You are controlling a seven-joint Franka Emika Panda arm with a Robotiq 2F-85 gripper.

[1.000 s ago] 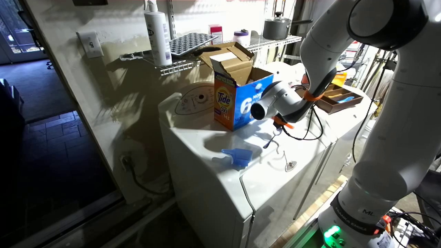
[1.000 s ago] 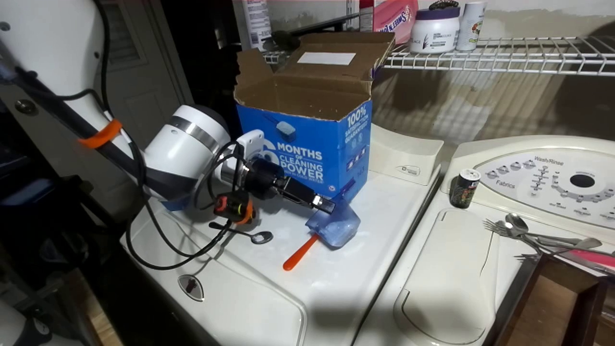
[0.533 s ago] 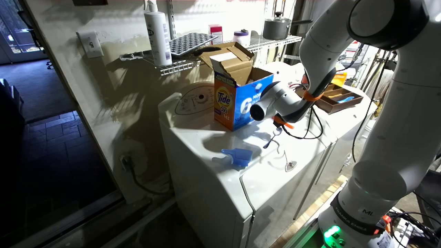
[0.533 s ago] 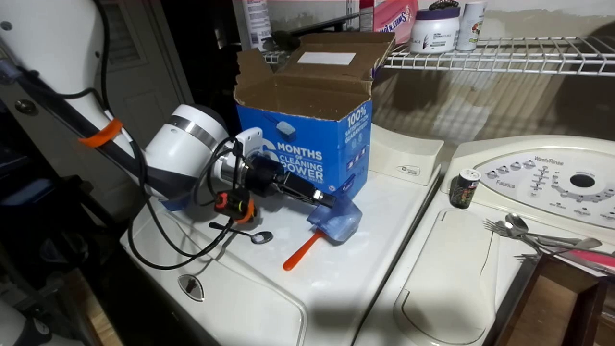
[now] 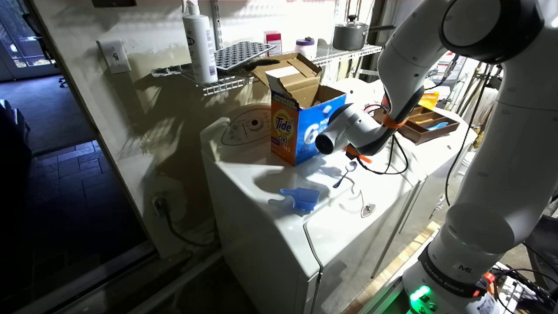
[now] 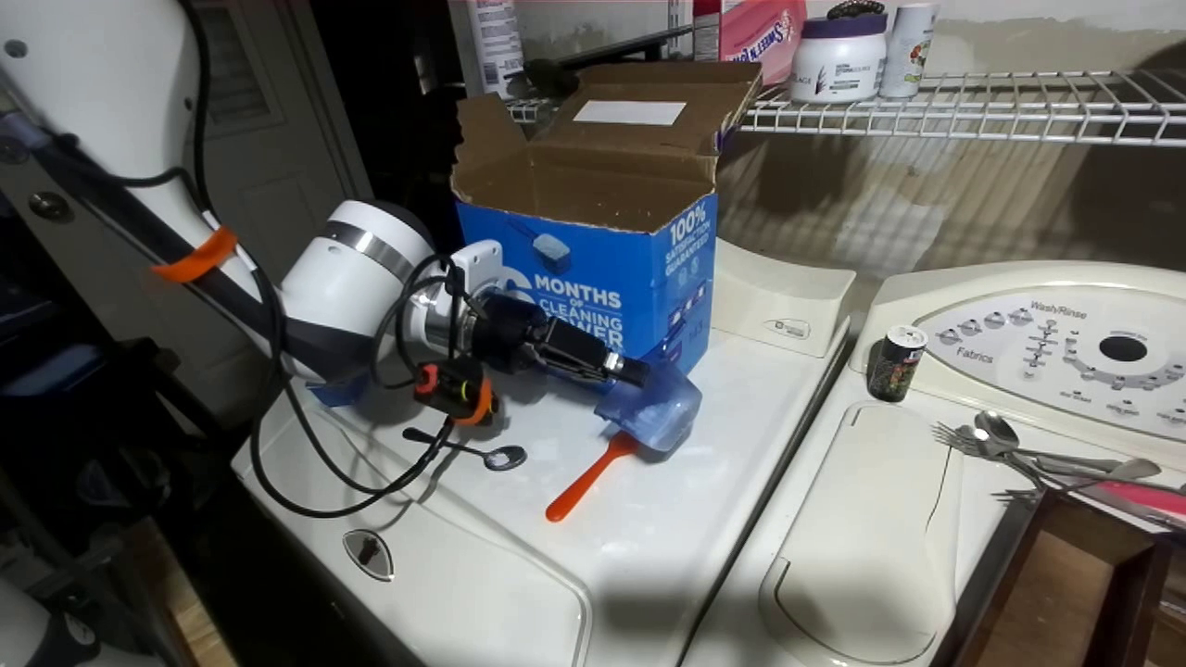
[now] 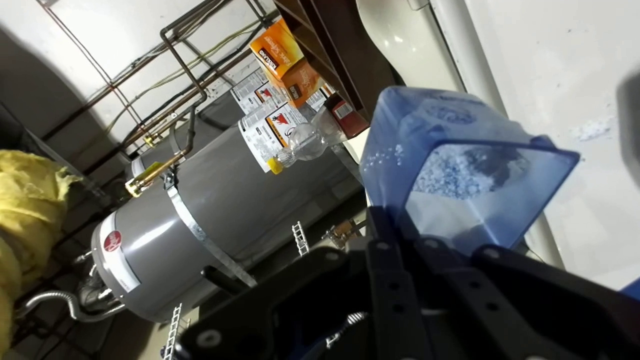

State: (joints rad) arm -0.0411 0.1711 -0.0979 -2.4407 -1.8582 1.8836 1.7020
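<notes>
White appliance top (image 6: 667, 523): near the detergent box (image 6: 584, 278), the gripper (image 7: 396, 220) pinches a blue scoop (image 6: 656, 415), seemingly lifted already, powder (image 7: 447, 175) not emptied.

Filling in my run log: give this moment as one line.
Tool: clamped on translucent blue plastic scoop | Load: pale granular powder | Nearby: open blue-and-orange cardboard box, slim orange handle
</notes>
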